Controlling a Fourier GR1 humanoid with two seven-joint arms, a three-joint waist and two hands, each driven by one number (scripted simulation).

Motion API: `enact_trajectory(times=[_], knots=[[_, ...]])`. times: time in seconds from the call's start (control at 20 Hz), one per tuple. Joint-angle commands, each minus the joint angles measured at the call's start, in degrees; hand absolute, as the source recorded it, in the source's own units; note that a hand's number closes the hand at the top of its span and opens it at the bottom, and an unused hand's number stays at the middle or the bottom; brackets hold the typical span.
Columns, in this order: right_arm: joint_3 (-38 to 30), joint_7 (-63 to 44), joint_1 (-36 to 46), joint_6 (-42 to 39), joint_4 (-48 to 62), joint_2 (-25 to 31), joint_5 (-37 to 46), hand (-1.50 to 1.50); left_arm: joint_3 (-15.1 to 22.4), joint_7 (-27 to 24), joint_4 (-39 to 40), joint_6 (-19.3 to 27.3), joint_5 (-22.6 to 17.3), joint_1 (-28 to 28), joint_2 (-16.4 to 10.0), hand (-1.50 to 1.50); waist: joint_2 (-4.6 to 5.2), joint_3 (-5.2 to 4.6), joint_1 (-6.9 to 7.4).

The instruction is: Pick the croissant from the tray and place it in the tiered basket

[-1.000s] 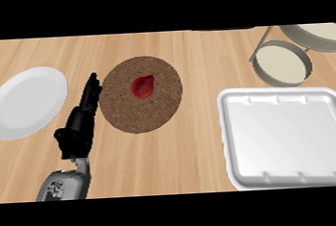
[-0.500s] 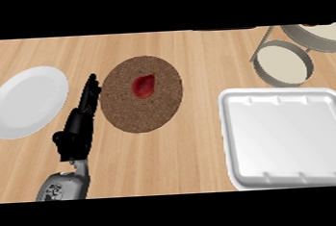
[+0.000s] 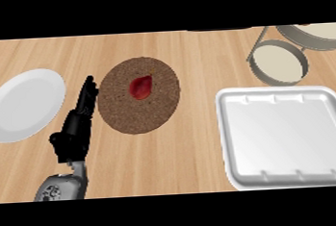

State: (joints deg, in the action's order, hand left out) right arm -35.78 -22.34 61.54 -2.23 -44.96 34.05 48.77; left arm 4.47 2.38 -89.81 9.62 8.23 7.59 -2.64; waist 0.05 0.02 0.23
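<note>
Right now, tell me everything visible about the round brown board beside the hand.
The round brown board is a flat speckled disc, cork-like in look, lying on the wooden counter. A small red item rests on its upper middle. The left hand, fingers straight, lies along its left rim; contact cannot be told. It sits apart from the white plate and white tray.

Only one arm shows, the left one. Its grey forearm (image 3: 57,188) comes in from the bottom edge on the left side of the view and leans a little to the right as it goes up. At its end is the black left hand (image 3: 72,134). The fingers (image 3: 89,92) are straight and close together, pointing up and away from the robot. A small bump low on the hand's left side looks like the thumb. The hand holds nothing.
</note>
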Motion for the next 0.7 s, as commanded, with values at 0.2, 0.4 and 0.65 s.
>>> enact_trajectory(times=[0.2, 0.4, 0.65], knots=[[-12.97, 2.62, -10.45, -1.38, -2.27, 8.36, -10.87, -1.5, 0.23, 0.48, -0.19, 1.51, 1.78, -0.83, 0.2, 0.0, -0.3, 0.06, -1.38], [-19.01, 5.41, -19.47, -10.7, -7.36, 12.13, -18.09, -1.5, -0.82, 0.12, -0.83, 1.6, 0.71, -1.46, 0.32, 0.0, -0.67, 0.0, -2.42], [-27.6, 11.42, -32.03, -19.52, -9.6, 15.38, -26.05, -1.5, -2.1, -1.58, -0.19, -0.18, -1.1, -2.2, -0.66, 0.0, -0.5, -0.01, -2.35]])
